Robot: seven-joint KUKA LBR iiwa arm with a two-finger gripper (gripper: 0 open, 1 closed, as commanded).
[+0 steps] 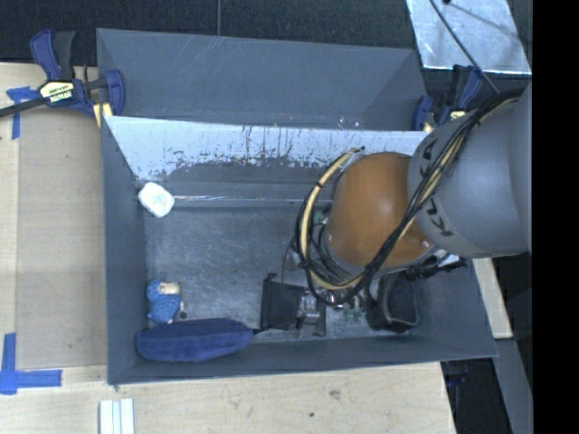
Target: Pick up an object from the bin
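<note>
End effector sits low in the grey metal bin, lower centre of frame; we cannot tell whether it is released or clenched. A black boxy object lies just left of it, and a long blue fabric pouch further left. We judge this the grasp step. Next: secure the black object, then lift clear.
</note>
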